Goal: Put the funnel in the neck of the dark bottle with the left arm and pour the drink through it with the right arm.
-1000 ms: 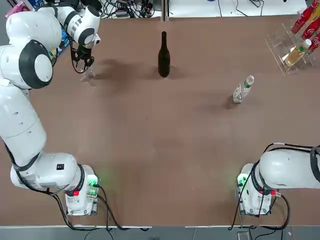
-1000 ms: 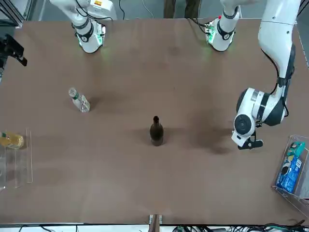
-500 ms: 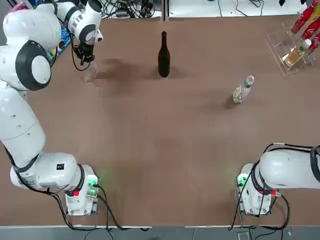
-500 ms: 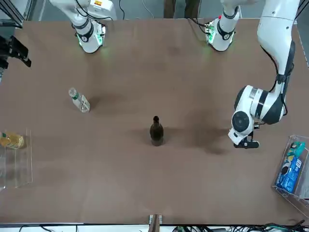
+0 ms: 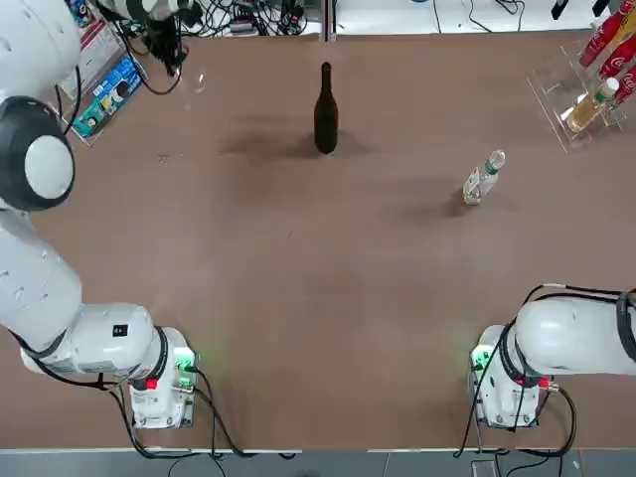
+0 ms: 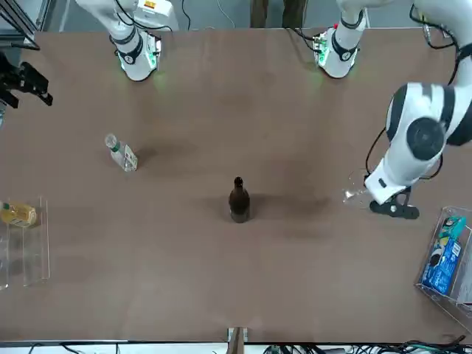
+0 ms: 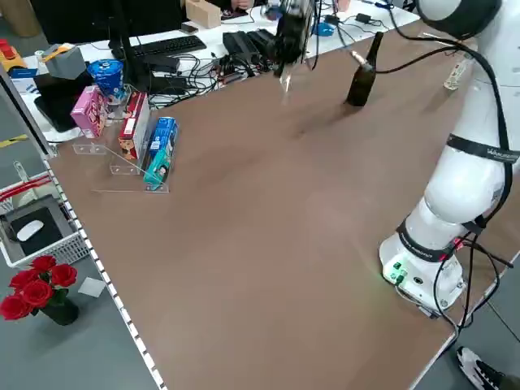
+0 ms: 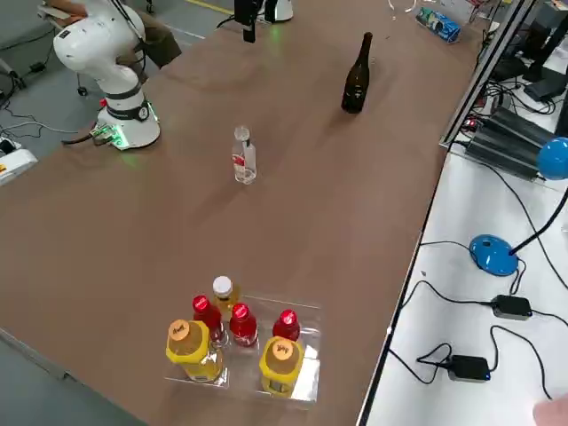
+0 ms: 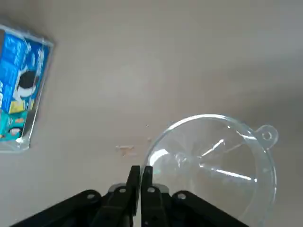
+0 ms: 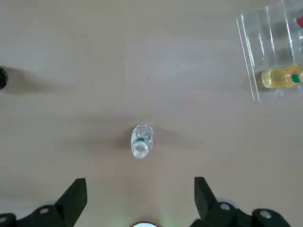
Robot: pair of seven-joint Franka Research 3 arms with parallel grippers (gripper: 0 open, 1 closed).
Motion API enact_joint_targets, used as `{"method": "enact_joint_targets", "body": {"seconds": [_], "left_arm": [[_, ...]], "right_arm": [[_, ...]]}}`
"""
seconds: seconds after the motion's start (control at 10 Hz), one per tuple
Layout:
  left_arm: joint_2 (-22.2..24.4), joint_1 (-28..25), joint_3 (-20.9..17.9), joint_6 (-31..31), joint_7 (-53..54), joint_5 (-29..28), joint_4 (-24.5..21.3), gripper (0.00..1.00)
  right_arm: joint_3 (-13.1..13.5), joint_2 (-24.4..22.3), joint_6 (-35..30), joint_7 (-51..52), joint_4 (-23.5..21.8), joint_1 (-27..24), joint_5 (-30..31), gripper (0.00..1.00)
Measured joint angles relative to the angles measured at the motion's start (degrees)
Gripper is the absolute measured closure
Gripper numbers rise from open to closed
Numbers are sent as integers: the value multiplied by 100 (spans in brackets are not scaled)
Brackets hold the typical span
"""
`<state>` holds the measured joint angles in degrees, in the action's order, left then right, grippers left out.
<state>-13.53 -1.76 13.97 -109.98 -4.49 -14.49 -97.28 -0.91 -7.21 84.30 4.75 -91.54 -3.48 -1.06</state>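
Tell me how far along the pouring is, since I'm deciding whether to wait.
Picked up: the funnel, pinched in the left gripper over the table.

Still to do: seat it in the dark bottle, standing apart; then grasp the small clear bottle and pour.

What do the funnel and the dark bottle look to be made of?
The funnel looks like clear, glossy plastic, though thin glass can't be ruled out: the table shows through it, bright streaks run along its wall, and a small round tab sticks out from its rim. The dark bottle seems to be smooth brown-black glass, judging by its deep tint and shiny highlights.
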Motion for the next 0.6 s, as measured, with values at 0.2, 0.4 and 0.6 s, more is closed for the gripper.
{"method": "enact_joint_targets", "body": {"seconds": [0.2, 0.4, 0.6], "left_arm": [[114, 5, 462, 18, -514, 348, 474, 95], [114, 30, 998, 41, -1411, 709, 850, 96], [99, 36, 1455, 48, -1825, 1216, 1067, 96]], "right_arm": [[1, 0, 115, -4, 0, -20, 0, 0], [3, 0, 116, -4, -13, -65, 0, 0], [-6, 0, 103, -4, -28, -64, 0, 0]]}}
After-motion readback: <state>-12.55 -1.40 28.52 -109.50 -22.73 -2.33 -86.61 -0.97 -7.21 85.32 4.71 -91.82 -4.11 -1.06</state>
